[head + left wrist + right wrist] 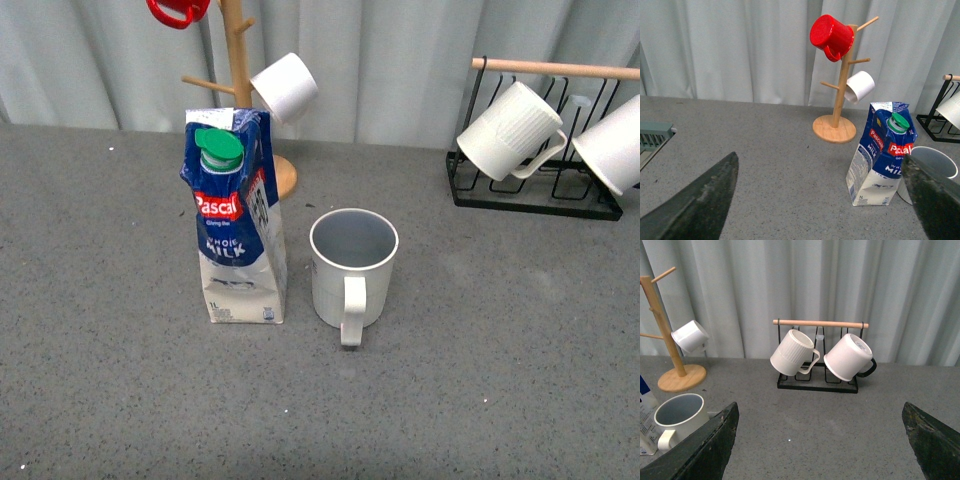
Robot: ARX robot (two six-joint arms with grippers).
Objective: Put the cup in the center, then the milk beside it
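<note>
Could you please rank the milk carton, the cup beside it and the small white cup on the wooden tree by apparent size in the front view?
1. Milk carton, tallest.
2. Cup.
3. Small white cup, though it hangs farther back, so its true size is unsure.

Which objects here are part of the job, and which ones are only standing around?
Job: cup; milk.

Only around: wooden mug tree with red mug and small white cup; black rack with two white mugs.
</note>
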